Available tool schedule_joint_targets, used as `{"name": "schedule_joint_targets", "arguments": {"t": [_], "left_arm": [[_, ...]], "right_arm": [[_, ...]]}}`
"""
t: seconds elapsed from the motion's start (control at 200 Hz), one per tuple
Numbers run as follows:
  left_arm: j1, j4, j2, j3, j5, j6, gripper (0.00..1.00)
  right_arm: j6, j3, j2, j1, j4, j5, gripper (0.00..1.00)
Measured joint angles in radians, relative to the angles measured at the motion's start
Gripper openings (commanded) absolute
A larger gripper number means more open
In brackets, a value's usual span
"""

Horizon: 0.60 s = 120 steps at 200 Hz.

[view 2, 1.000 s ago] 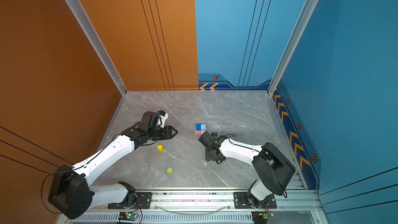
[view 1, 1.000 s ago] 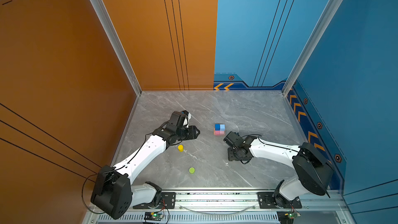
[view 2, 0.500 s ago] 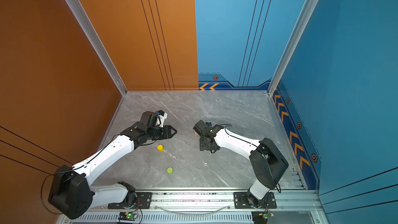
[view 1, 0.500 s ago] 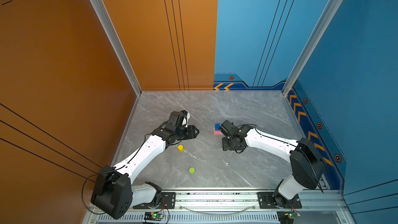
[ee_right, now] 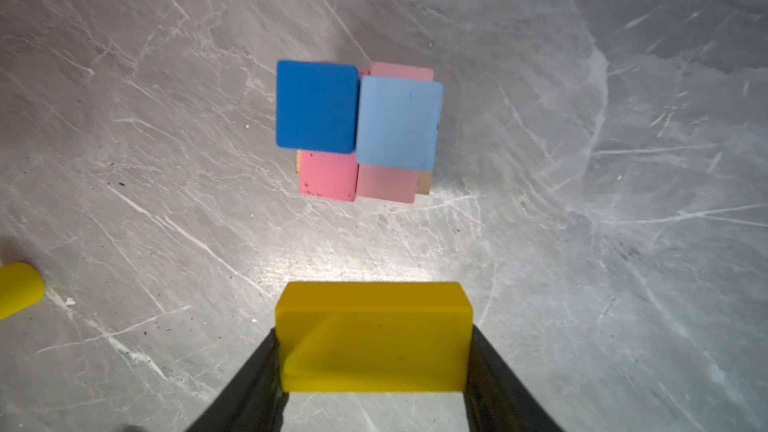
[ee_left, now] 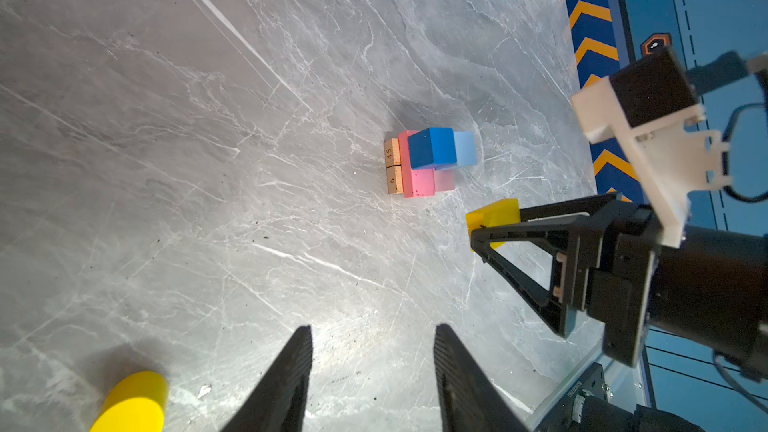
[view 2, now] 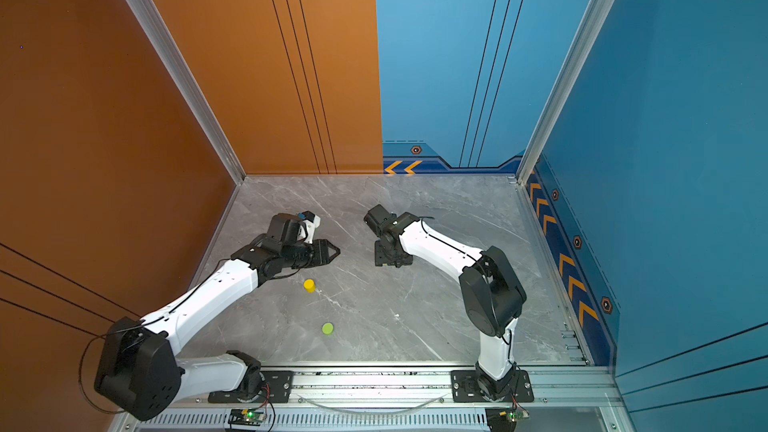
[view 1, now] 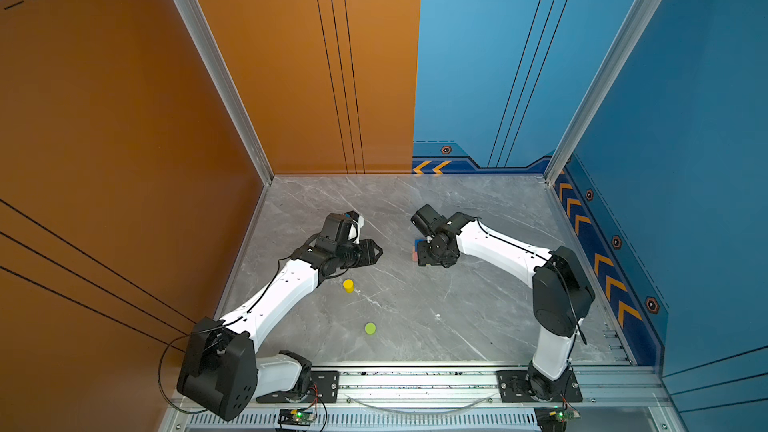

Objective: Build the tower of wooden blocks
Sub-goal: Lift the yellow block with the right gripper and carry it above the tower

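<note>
Yellow brick, clenched end to end in the right pincer, hangs near the half-built tower on the table, so a skewed lowering could push the dark-blue cube or the light-blue cube off the pink bars, while the left pincer is released and empty.

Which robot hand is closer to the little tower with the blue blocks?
Right. The right gripper, holding the yellow brick, hovers close by the tower; the left gripper sits farther off.
</note>
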Motion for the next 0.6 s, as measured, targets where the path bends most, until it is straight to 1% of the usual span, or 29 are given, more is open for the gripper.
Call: {"name": "schedule_joint_targets", "arguments": {"t": [0.155, 0.38, 0.601], "left_arm": [[0.014, 0.005, 0.007, 0.000, 0.005, 0.002, 0.50], [0.030, 0.007, 0.016, 0.000, 0.012, 0.002, 0.50], [0.042, 0.008, 0.018, 0.000, 0.021, 0.002, 0.50]], "right_arm": [[-0.026, 0.098, 0.068, -0.010, -0.031, -0.005, 0.62], [-0.048, 0.199, 0.143, -0.051, -0.072, -0.010, 0.62], [-0.051, 0.275, 0.182, -0.055, -0.108, -0.011, 0.62]]}}
